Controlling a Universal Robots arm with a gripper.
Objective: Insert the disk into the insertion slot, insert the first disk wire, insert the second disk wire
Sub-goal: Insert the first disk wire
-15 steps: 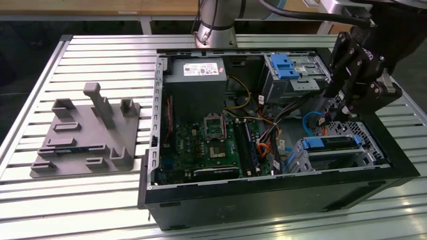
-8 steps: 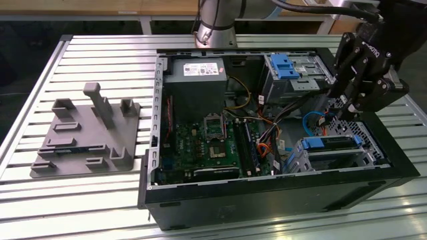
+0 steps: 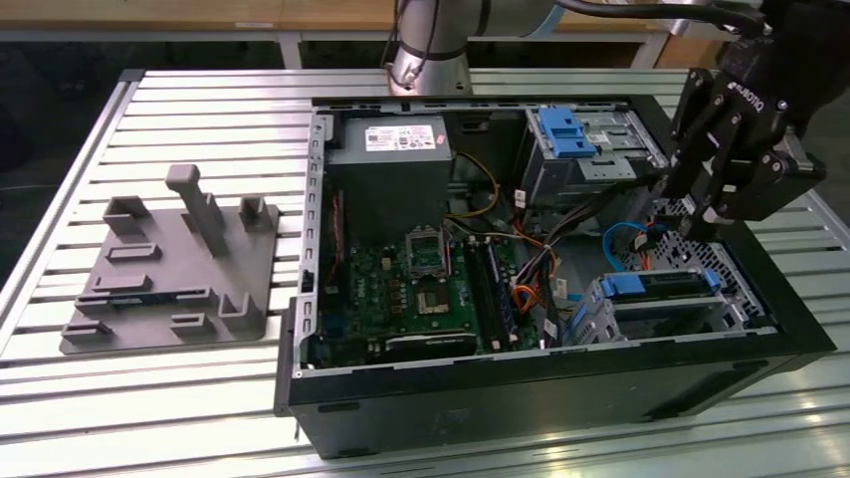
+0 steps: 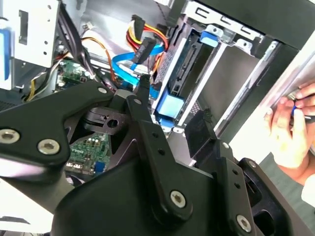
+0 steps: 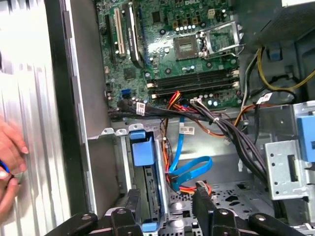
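Observation:
The disk [image 3: 660, 284], grey in its blue caddy, sits inside the insertion slot [image 3: 728, 311], a silver cage at the case's corner on the exterior view's right. My black gripper [image 3: 680, 214] hangs just above the cage, over the open case. In both wrist views its fingers stand apart and hold nothing: gripper [image 5: 167, 204], gripper [image 4: 172, 105]. The caddy's blue tab [image 5: 142, 150] and the disk [image 4: 189, 64] lie just past the fingertips. A loose blue wire [image 5: 194, 167] loops beside the cage. A connector on red, yellow and orange wires [image 4: 140, 46] hangs near one fingertip [image 4: 142, 86].
A taller grey bay with a blue tab [image 3: 568, 134] stands behind the gripper. The motherboard [image 3: 412, 289] and power supply [image 3: 385, 149] fill the case's left part. A grey fixture [image 3: 173, 269] lies on the slatted table. A person's hand [image 4: 290, 123] rests outside the case wall.

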